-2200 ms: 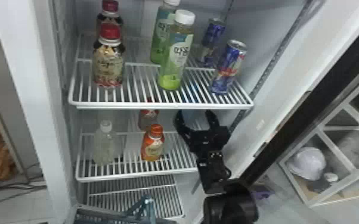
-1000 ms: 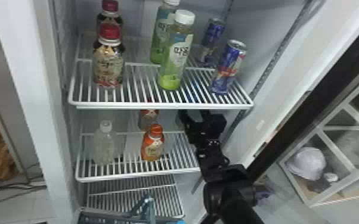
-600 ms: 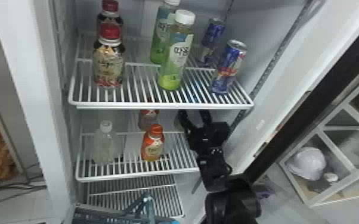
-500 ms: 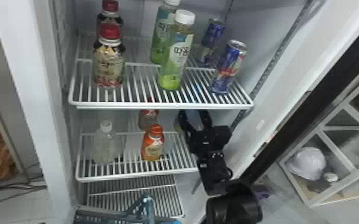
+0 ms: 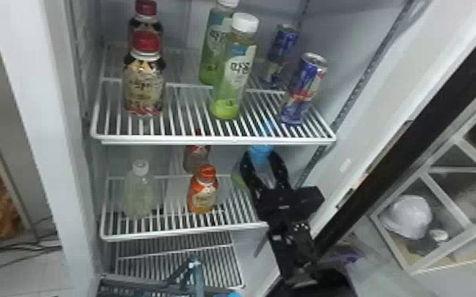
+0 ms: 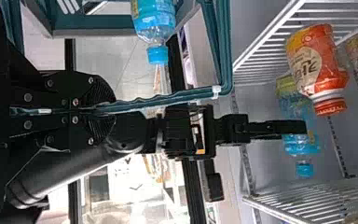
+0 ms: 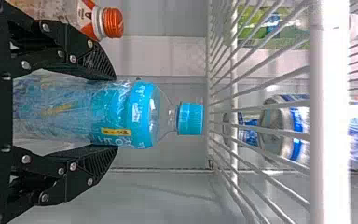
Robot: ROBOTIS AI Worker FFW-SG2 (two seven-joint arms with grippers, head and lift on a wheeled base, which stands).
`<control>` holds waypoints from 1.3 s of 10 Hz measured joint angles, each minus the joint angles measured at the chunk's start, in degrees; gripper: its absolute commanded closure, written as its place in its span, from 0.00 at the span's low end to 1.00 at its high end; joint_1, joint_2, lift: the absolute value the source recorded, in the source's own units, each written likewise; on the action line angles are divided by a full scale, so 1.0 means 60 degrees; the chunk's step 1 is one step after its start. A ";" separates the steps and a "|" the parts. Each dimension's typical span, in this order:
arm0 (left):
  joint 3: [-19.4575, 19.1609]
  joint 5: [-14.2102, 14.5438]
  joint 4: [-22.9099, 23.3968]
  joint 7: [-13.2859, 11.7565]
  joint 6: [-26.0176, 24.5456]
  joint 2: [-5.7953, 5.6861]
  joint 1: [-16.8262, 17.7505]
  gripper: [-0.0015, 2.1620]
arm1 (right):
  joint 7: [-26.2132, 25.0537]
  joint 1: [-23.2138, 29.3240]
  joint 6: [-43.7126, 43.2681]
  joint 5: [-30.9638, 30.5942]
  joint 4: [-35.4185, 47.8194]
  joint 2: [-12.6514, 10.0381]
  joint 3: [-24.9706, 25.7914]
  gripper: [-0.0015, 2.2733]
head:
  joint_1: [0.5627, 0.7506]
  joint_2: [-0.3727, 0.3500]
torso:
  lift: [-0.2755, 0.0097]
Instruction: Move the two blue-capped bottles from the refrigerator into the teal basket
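Since a second ago your right gripper [image 5: 262, 155] has drawn back from deeper in the refrigerator, and its fingers stand closer together than in the earliest frame. Those fingers are now partly closed, against opposite sides of a blue-capped bottle [image 7: 121, 114], gripping it below its shoulder. In your head view this bottle is just right of centre, upright or nearly so beside the middle wire shelf's right part; you cannot tell whether its base touches the shelf. Your left gripper [image 6: 112, 107] is closed on the handle [image 6: 154, 101] of the teal basket [image 5: 130, 286], which crosses the bottom of the head view. The other blue-capped bottle [image 6: 154, 23] is in the basket, at the upper middle of the left wrist view. On the middle shelf, left of your right gripper, stand an orange-capped bottle [image 5: 202, 193] with another small bottle [image 5: 197, 156] behind it, and a clear white-capped bottle [image 5: 138, 193] farther left. Above them, the upper wire shelf [image 5: 209, 140] holds two red-capped bottles [image 5: 144, 79] at the left, two green bottles [image 5: 235, 71] in the middle and two blue cans [image 5: 302, 89] at the right.
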State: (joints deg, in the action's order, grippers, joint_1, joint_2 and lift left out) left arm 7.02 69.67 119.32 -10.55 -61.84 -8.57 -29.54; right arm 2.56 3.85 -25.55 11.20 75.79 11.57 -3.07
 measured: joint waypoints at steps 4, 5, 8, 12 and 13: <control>-0.0003 0.0001 0.0000 -0.0010 0.0022 -0.0003 -0.0022 0.51 | 0.0331 0.1140 0.0313 -0.0025 0.1317 -0.0064 0.0483 0.27 | 0.70 0.03 | 0.49; 0.0001 0.0002 0.0000 -0.0008 0.0032 -0.0007 -0.0022 0.51 | 0.0414 0.1498 0.0466 -0.0043 0.1767 -0.0109 0.0655 0.27 | 0.70 0.03 | 0.49; -0.0016 0.0002 0.0000 -0.0008 0.0042 -0.0005 -0.0026 0.51 | 0.0900 0.2817 0.1138 -0.0175 0.3177 -0.0216 0.1208 0.27 | 0.70 0.03 | 0.49; -0.0014 0.0001 0.0000 -0.0009 0.0065 -0.0015 -0.0023 0.51 | 0.1414 0.4419 0.1888 -0.0184 0.5304 -0.0292 0.1560 0.27 | 0.70 0.03 | 0.49; -0.0013 0.0003 0.0000 -0.0009 0.0065 -0.0021 -0.0025 0.51 | 0.1582 0.4841 0.2187 -0.0145 0.5873 -0.0366 0.1679 0.27 | 0.70 0.03 | 0.49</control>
State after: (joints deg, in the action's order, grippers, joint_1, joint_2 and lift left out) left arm 6.95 69.69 119.32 -10.61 -61.45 -8.70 -29.69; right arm 12.06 32.89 -12.43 10.33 111.03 9.37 7.00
